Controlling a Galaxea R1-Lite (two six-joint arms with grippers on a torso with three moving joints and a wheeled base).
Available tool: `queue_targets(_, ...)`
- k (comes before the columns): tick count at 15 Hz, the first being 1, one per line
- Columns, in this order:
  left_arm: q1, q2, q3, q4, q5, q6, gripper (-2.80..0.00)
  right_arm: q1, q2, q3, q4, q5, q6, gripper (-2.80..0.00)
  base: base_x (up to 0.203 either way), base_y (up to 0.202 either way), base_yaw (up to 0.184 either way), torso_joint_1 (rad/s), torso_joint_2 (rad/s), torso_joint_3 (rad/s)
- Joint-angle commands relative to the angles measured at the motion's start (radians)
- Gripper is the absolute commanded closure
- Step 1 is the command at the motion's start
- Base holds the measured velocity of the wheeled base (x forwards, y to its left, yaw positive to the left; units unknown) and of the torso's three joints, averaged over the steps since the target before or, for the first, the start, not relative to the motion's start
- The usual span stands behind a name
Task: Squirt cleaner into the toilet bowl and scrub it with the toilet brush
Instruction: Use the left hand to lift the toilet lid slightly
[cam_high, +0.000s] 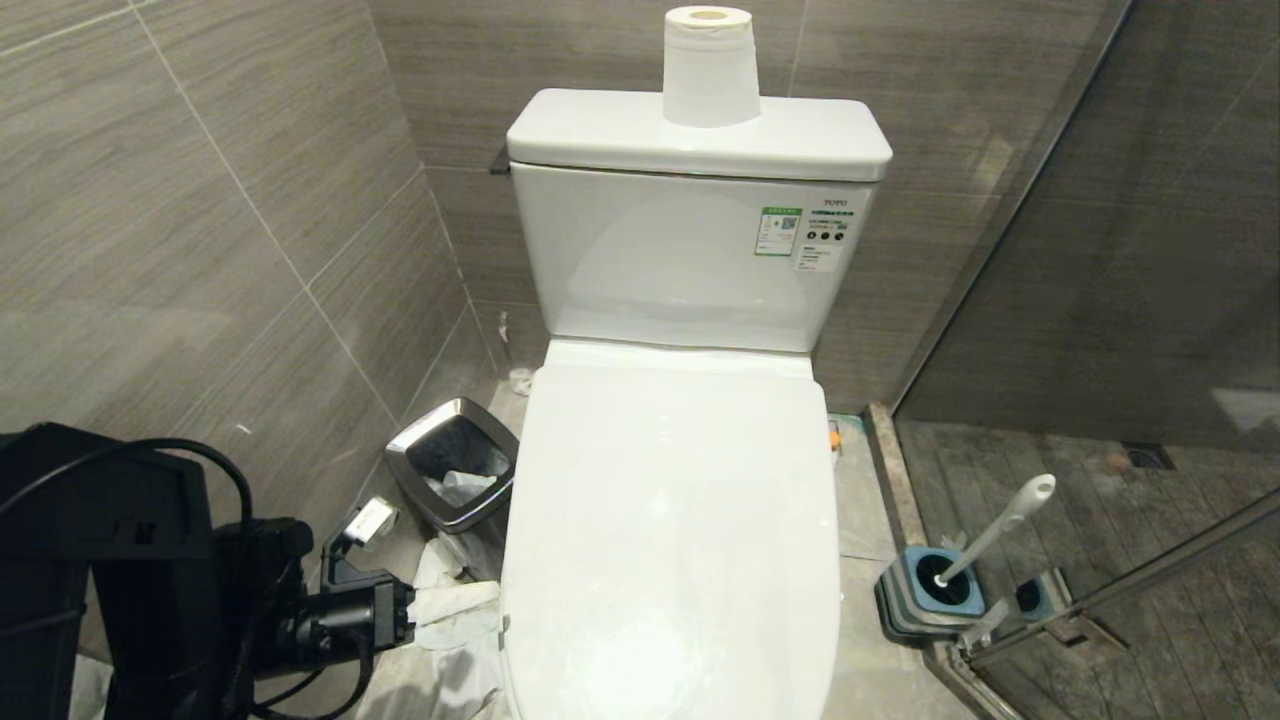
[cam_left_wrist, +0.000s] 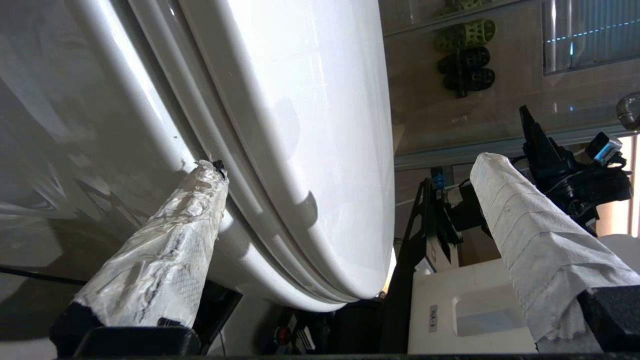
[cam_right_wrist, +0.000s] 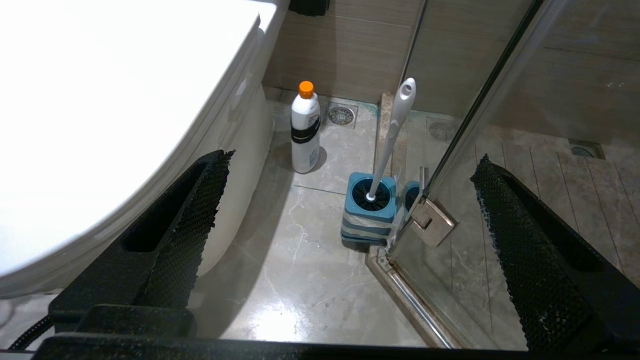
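Only the right wrist view shows the whole orange-capped bottle (cam_right_wrist: 305, 131), at eleven o'clock from the toilet brush (cam_right_wrist: 391, 134). Both pincers gape empty: left pincer (cam_left_wrist: 345, 170) straddles the closed toilet bowl (cam_left_wrist: 310, 125) lid, right pincer (cam_right_wrist: 350, 165) hangs above the floor.

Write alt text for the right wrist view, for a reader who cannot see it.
Between the open right gripper's black fingers, a white toilet brush stands in its blue holder on the grey floor beside a glass shower door. A white bottle with an orange cap stands next to the closed toilet.
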Motion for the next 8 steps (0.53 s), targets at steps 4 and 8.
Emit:
queue_targets(4, -0.027, -0.013, 0.024, -0.008, 0.023, 0.0, -2.8, 0.0, -0.002, 0.011, -0.001, 0.001, 0.0, -2.8, 0.0, 0.0, 0.0, 0.0, 0.0, 0.0)
queue_targets(8, -0.043, -0.004, 0.036, -0.008, 0.056, 0.01, -2.8, 0.0, -0.002, 0.011, -0.001, 0.001, 0.0, -2.8, 0.0, 0.0, 0.0, 0.0, 0.0, 0.0)
